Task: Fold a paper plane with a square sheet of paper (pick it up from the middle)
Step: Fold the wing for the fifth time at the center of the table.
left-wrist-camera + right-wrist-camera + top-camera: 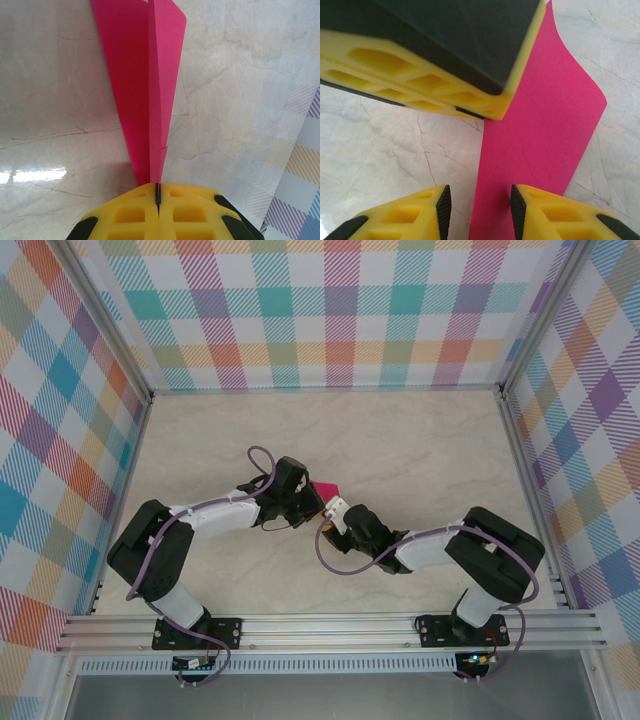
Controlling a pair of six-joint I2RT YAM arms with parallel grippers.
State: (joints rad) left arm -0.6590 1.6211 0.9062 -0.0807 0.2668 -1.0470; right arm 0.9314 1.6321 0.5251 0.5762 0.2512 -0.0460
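Observation:
The square sheet of paper is folded into a narrow magenta-pink paper plane point(145, 90) with creased layers, held just above the marble table. My left gripper point(158, 192) is shut on its pointed end, and the wider end fans away from the fingers. From above, a small pink corner of the paper plane point(323, 487) shows between my left gripper point(311, 502) and my right gripper point(335, 512), which meet mid-table. In the right wrist view, my right gripper point(480, 210) is open and straddles one edge of the paper plane point(540, 135), its pads apart from it. The left gripper's yellow fingers point(445, 55) hang close above.
The marble tabletop point(420, 450) stretches behind and to both sides of the arms. Plaid walls point(340, 310) enclose the back and sides, with aluminium rails point(330, 625) along the near edge.

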